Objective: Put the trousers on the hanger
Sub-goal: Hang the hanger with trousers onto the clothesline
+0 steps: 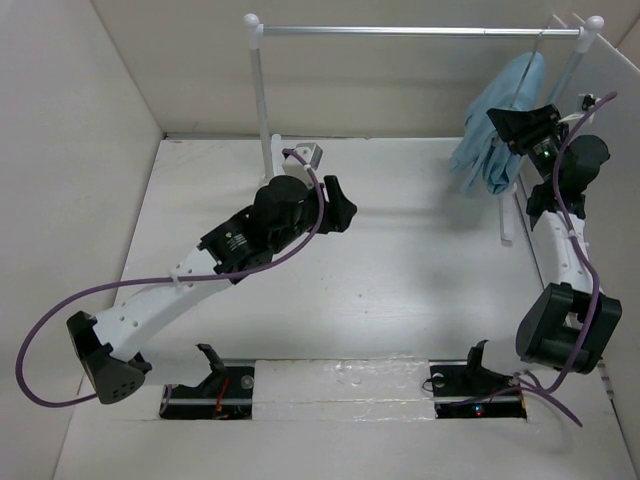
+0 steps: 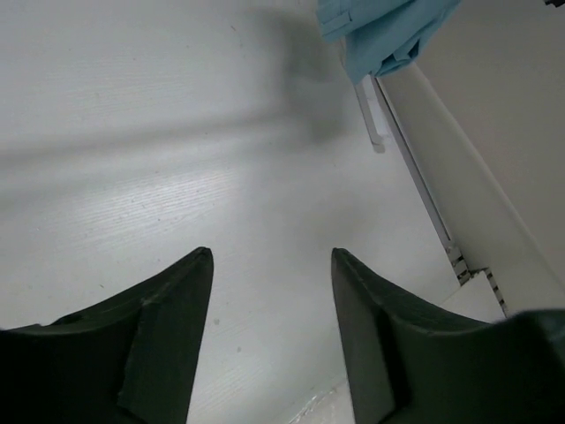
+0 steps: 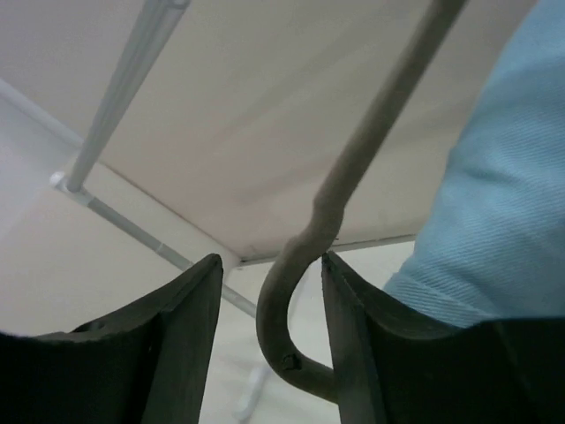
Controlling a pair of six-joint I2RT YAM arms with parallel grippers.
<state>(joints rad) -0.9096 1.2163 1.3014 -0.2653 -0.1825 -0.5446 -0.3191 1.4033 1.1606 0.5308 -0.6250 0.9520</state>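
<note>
We hold the right gripper (image 3: 269, 261) high at the far right corner, fingers (image 3: 177, 336) parted around the hanger (image 3: 375, 132) hook; left gripper (image 2: 272, 256) released, mid-table. Trousers (image 1: 500, 130) hang beside its loop.

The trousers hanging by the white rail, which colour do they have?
Plain light blue, without pattern. The trousers show best in the top external view.

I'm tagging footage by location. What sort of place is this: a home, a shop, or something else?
Probably a lab test cell, not a home: a bare white table boxed in by plain panel walls, with light blue trousers hanging from a small white rail.
</note>
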